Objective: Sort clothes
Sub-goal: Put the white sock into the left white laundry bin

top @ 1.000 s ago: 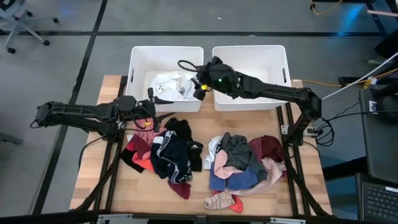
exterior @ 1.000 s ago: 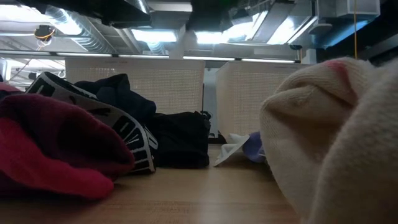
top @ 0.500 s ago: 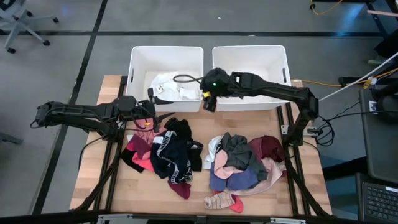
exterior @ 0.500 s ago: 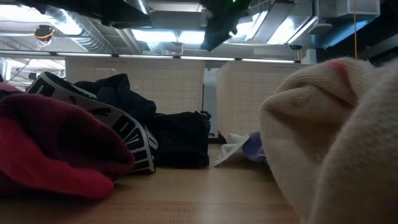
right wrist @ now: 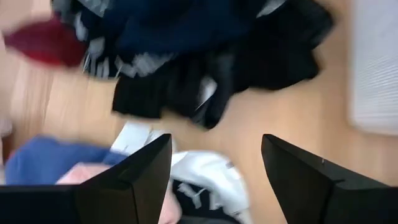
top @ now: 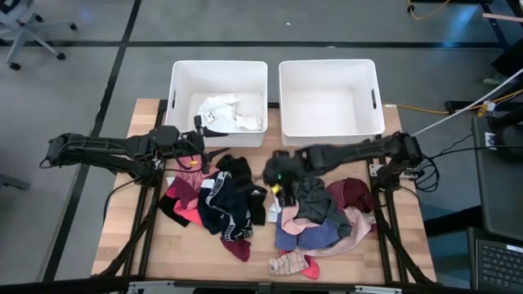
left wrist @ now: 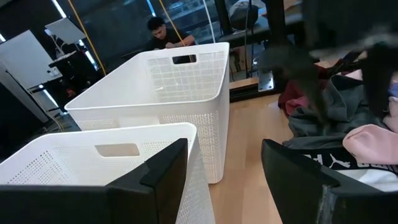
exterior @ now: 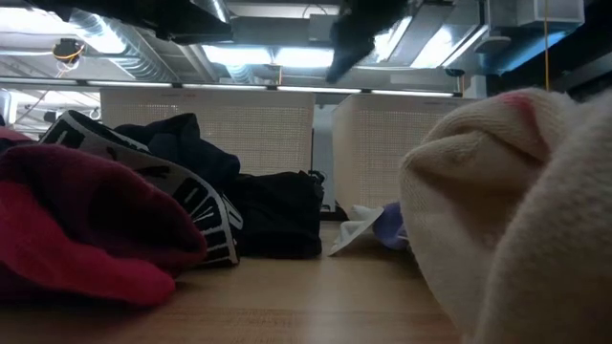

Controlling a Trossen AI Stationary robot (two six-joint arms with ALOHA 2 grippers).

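The clothes lie in two heaps on the wooden table: a dark, red and pink heap (top: 216,200) on the left and a grey, blue, maroon and pink heap (top: 319,212) on the right. A white garment (top: 229,114) lies in the left bin (top: 181,82). My right gripper (top: 276,181) hangs open above the gap between the heaps, pointing steeply down. In its wrist view (right wrist: 214,180) a white garment (right wrist: 205,171) and black cloth (right wrist: 186,87) lie below it, and nothing is between its fingers. My left gripper (top: 198,145) waits open and level near the left bin (left wrist: 93,162).
The right bin (top: 331,135) stands at the table's far edge beside the left one. A cream sock (exterior: 516,210) and red cloth (exterior: 86,220) lie near the table's front edge. A person (left wrist: 163,31) sits in the room beyond the bins.
My right gripper has swung from above the left bin's right rim toward the table's near edge and come down. It has tipped from nearly level to steeply downward and now hangs over the gap between the heaps. The clothes have kept still.
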